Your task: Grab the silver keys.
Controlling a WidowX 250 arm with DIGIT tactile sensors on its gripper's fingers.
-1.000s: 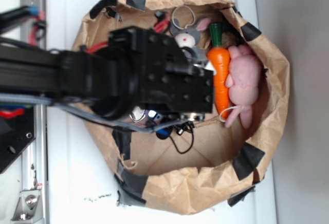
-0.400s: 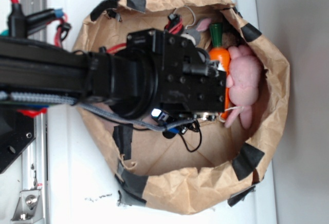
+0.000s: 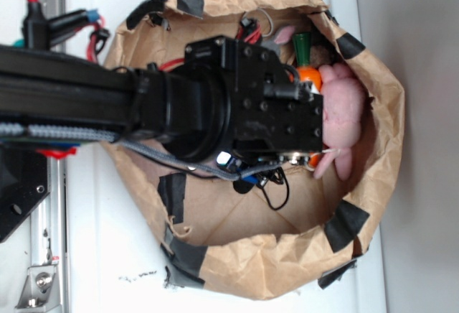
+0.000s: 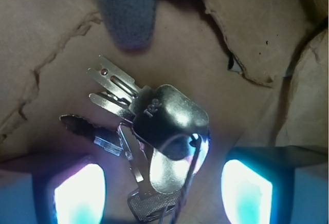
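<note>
Hovering over the shiny silver bunch of keys (image 4: 154, 147) inside the taped brown paper bag (image 3: 373, 97).
The black gripper (image 4: 163, 185) has its jaws spread, one glowing fingertip (image 4: 79, 193) either side of the keys on the bag's floor; a grey plush ear (image 4: 128, 13) lies just beyond.

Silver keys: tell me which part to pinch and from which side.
Pinch the silver keys across the stacked heads, coming straight down from above. They lie flat on the paper bag floor, blades fanned toward the upper left, heads bunched between the open gripper fingers.
</note>
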